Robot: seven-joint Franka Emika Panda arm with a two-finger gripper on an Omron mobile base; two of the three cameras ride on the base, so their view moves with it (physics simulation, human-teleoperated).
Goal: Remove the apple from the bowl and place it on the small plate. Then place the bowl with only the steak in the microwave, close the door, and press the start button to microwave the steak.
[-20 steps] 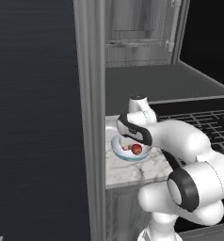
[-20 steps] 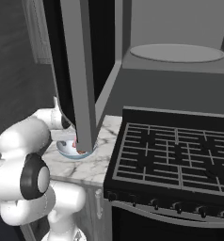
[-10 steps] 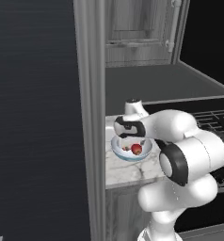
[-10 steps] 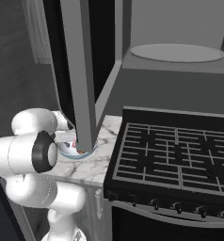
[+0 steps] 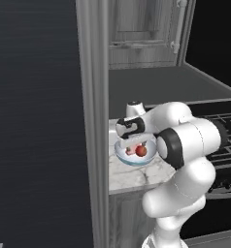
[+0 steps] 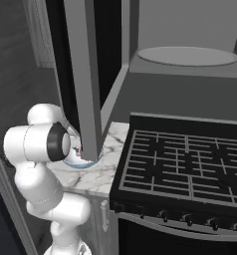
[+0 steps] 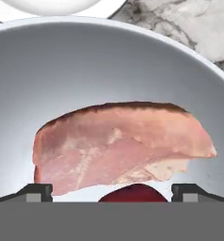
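Presently, by view:
Hand view: steak (image 7: 118, 143) lies in bowl (image 7: 109, 66); apple (image 7: 132, 194) cut off low, between spread fingertips (image 7: 36, 192); small plate (image 7: 62, 5) edge beyond rim.
Left base view: gripper (image 5: 135, 144) unclenched, grasping nothing, over bowl on marble counter (image 5: 132, 172).
Right base view: bowl (image 6: 76, 160) mostly hidden behind grey post (image 6: 88, 79).
Change: arm folded nearer; jaws marginally wider.

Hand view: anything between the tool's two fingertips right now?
Yes, the apple sits between the fingertips, low in the hand view, with the steak just beyond it in the bowl. The tool is open.
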